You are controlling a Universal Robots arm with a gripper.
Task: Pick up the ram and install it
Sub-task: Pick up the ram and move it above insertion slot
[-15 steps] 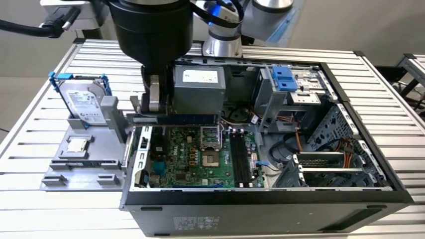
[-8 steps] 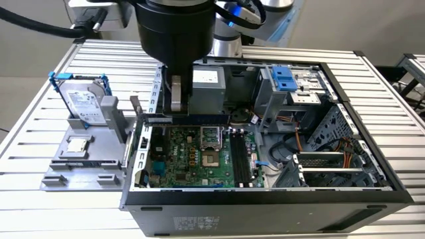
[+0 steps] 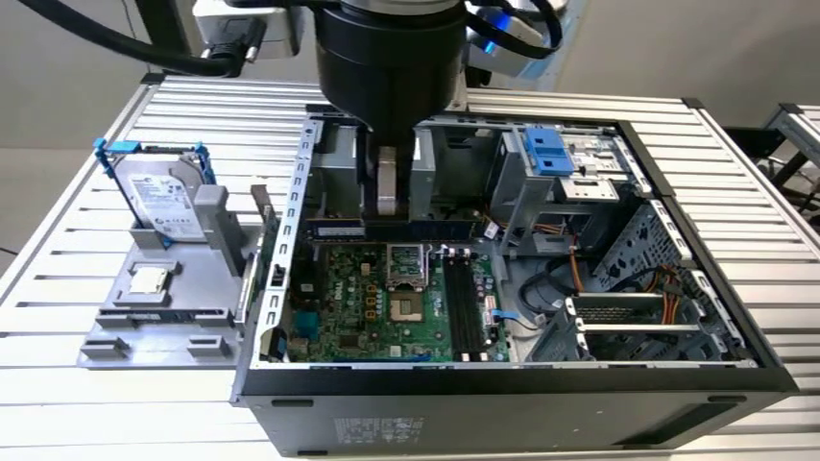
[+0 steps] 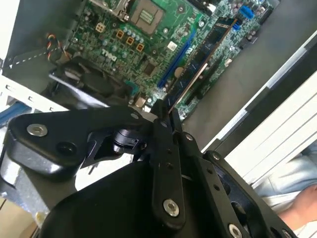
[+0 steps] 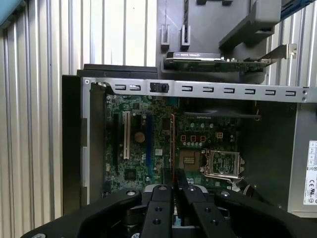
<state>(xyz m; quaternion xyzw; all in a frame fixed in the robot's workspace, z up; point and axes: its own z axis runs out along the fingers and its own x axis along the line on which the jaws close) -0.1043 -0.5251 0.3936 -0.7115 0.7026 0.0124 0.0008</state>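
Our black end effector [image 4: 166, 113] is clamped nearly closed on the ram [image 4: 209, 49], a thin, dark, long circuit-board stick. It hangs above the green motherboard [image 3: 372, 307], toward twelve o'clock in the exterior view. We judge it light, stiff and fragile, best gripped by its flat faces.

arm [image 3: 391, 58]: fat black cylinder | cables [image 3: 103, 43]: thick, black, at its 10 o'clock in the exterior view | housing [image 3: 513, 56]: pale grey, blue light, at 2 o'clock | gripper [image 4: 165, 113]: matte black bar linkages | screws [image 4: 171, 207]: silver, round-headed, along the fingers [image 4: 159, 148]
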